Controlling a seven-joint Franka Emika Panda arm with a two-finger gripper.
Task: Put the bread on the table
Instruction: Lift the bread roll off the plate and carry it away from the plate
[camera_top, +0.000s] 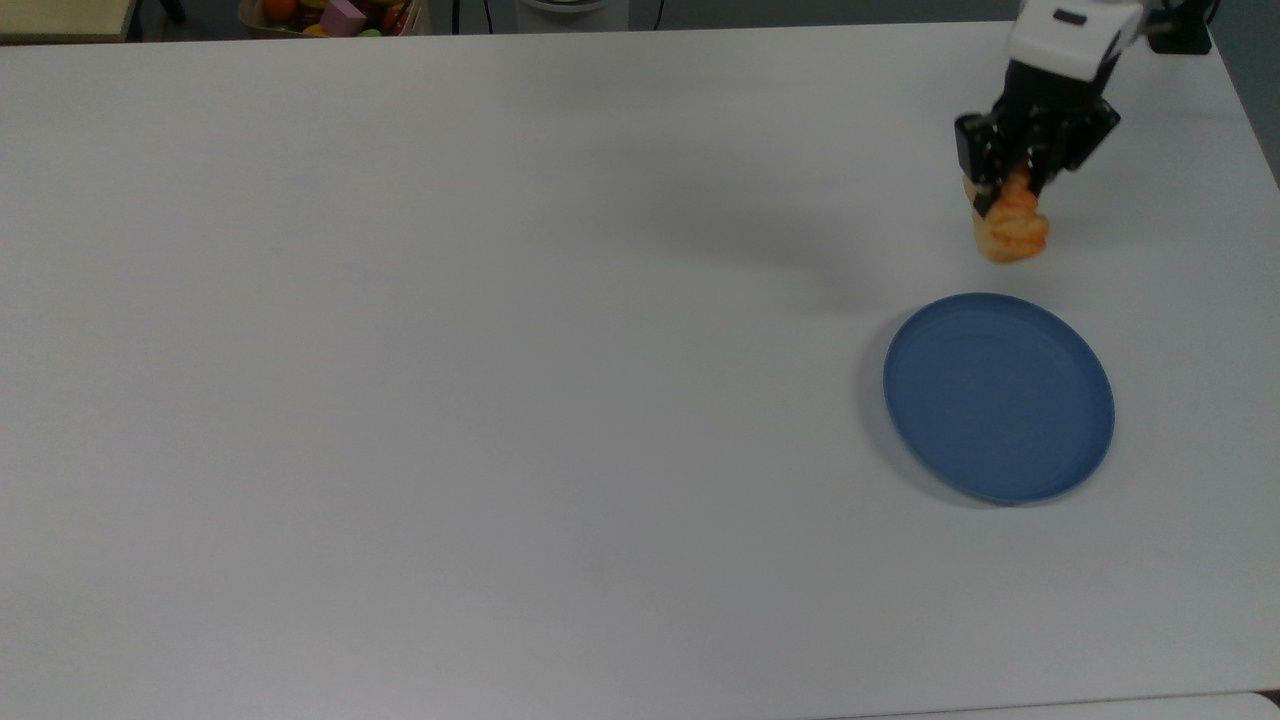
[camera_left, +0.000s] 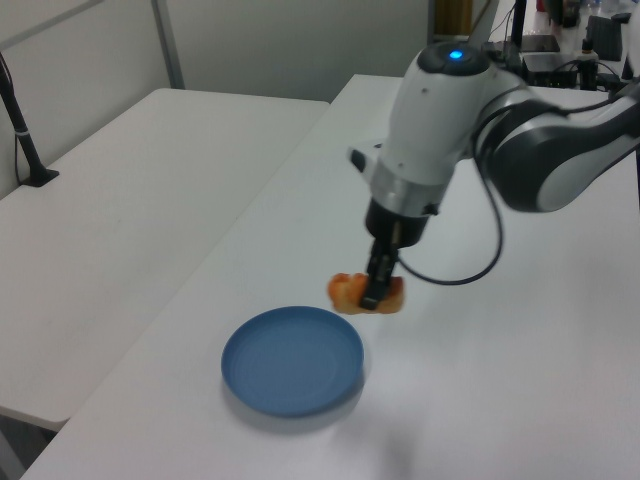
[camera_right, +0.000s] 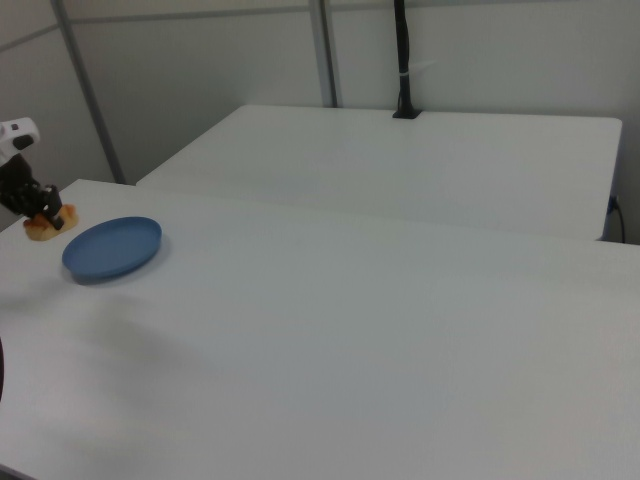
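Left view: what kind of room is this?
Likely a robotics lab or office: plain white table, a second one beside it, partition walls, electronics at the far end. The pincer holds bread.

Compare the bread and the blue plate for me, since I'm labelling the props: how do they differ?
The bread is small, lumpy and golden-orange; the blue plate is much wider, flat and round. The bread is held in the gripper, while the plate lies free with nothing on it. Both are over the white table.
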